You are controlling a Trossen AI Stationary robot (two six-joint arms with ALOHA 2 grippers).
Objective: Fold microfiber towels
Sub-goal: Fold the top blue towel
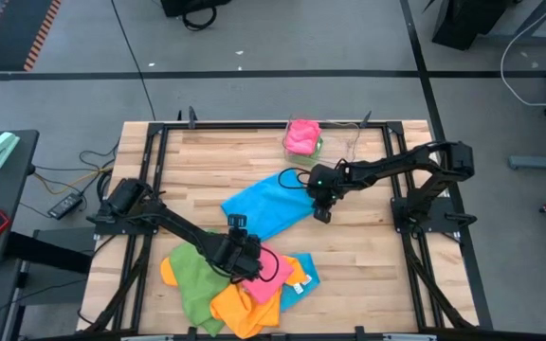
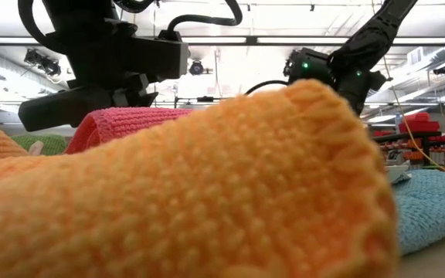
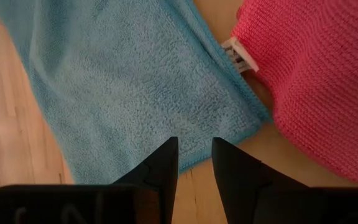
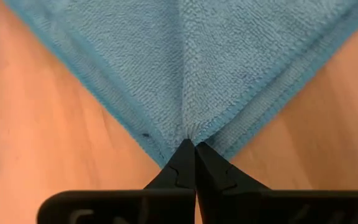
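Observation:
A sky-blue towel (image 1: 265,206) lies spread on the wooden table's middle. My right gripper (image 1: 322,212) is shut at its right corner (image 4: 188,134). Near the front edge lies a pile of towels: green (image 1: 192,279), orange (image 1: 240,308), pink (image 1: 271,265) and another blue one (image 1: 303,273). My left gripper (image 1: 252,256) hovers over this pile, open; its fingers (image 3: 166,155) stand above the blue towel's edge (image 3: 135,93), beside the pink towel (image 3: 316,81), with nothing between them. In the low view the orange towel (image 2: 207,193) fills the foreground. My right gripper pinches the blue towel's right corner (image 4: 188,134) between its two fingertips, coming from above at a slant. A crease runs from the fingertips up into the cloth. Two hems show along one edge (image 4: 278,102), so likely two layers. The towel lies flat on the table.
A clear tray (image 1: 320,147) with a folded pink towel (image 1: 301,135) stands at the table's far edge. Black frame rails (image 1: 159,170) run along the table's sides. Bare wood (image 1: 368,256) lies to the right of the pile.

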